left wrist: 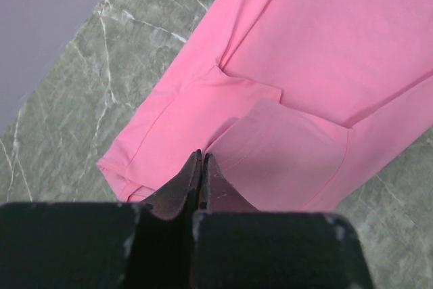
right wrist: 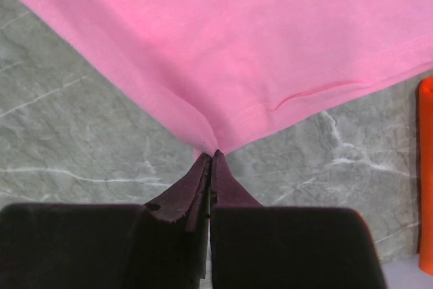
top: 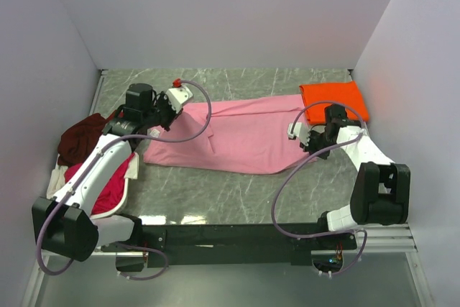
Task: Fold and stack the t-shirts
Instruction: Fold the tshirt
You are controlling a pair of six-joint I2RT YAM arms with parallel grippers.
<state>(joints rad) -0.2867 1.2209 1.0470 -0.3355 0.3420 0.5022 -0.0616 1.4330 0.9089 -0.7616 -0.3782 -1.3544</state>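
The pink t-shirt (top: 244, 138) lies spread across the bench (top: 215, 192) between 2 pincers. The left pincer (left wrist: 202, 160) pinches its left end and the right pincer (right wrist: 215, 157) pinches its right edge.

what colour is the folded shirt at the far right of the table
The folded shirt is bright orange, and it shows best in the top external view.

Soft, even light fills the top view; shadows on the table (top: 237, 185) are faint, with a glare strip at lower centre. The orange shirt (top: 334, 98) tints the right wall (top: 392, 98). In wrist views the dark fingers (left wrist: 179, 191) blur at the bottom; the pink shirt (left wrist: 325, 52) is sharp.
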